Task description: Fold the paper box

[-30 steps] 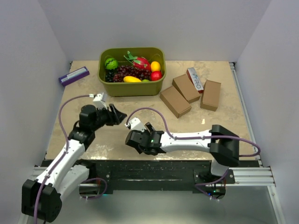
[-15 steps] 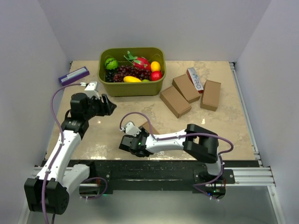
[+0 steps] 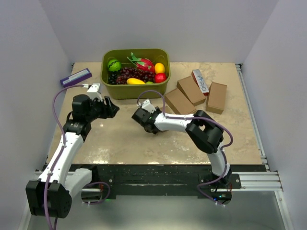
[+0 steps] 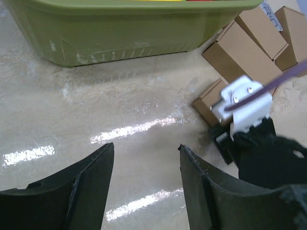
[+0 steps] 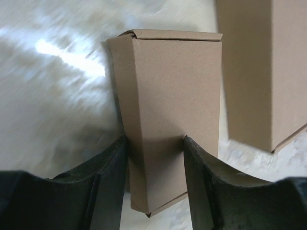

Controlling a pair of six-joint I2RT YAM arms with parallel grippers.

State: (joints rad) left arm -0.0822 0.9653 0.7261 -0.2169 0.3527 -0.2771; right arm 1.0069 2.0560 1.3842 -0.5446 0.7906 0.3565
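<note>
My right gripper (image 5: 154, 139) is shut on the paper box (image 5: 172, 86), a slim plain brown carton whose far end flap is closed. One finger presses on its broad face, the other at its left long edge. In the top view the right gripper (image 3: 146, 119) is at mid-table, just left of the brown cartons, and hides most of the held box. The left wrist view shows that box (image 4: 211, 98) lying low on the table beside the right wrist. My left gripper (image 3: 111, 108) is open and empty, a hand's width left of the right gripper, its jaws (image 4: 146, 146) spread over bare table.
A green basket (image 3: 135, 91) of toy fruit stands at the back. Three folded brown cartons (image 3: 180, 103) (image 3: 192, 90) (image 3: 216, 97) lie at the right, with a white-and-red lettered carton (image 3: 201, 82) among them. A purple-and-white box (image 3: 76, 77) lies at the far left.
My right gripper has swung from near the table's front edge back and right toward the brown cartons. The left arm drew back to the left a second ago and has since held still.
</note>
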